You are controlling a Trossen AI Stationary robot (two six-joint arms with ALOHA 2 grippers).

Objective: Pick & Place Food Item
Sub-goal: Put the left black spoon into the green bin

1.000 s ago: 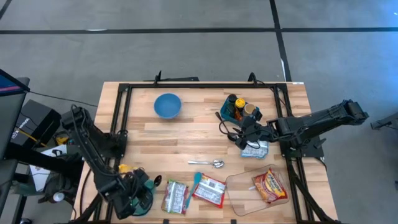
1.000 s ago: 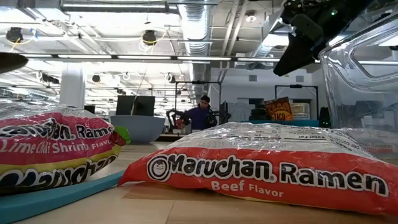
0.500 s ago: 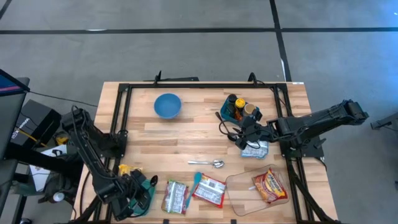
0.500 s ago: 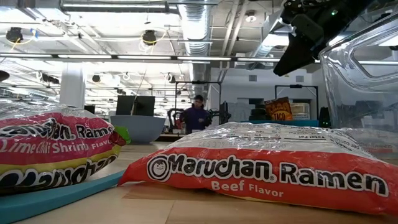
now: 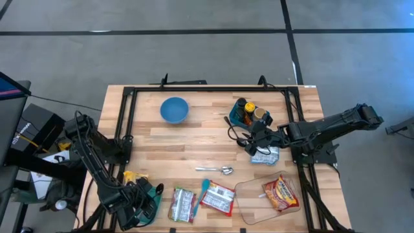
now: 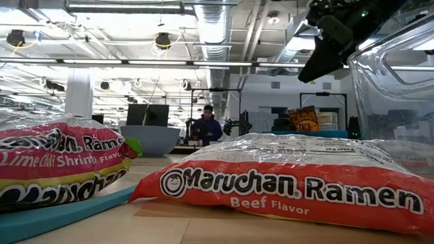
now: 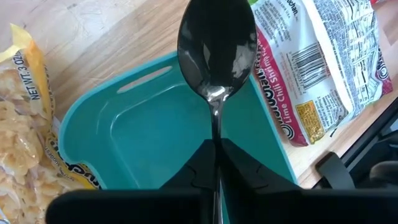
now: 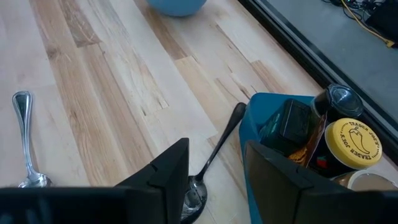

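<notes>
Our left end effector is clenched on a black spoon, bowl pointing forward over the teal tray, the shrimp ramen packet just beside. Our right end effector hangs parted, seemingly empty, near the condiment bin.

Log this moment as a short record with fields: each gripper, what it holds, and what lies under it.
left gripper: shut on black spoon, at the table's near left corner
under the spoon: teal tray, between pasta bag and shrimp ramen pack
right gripper: open, holding nothing, over a dark spoon beside the blue bin
blue bowl: far side of the table
</notes>
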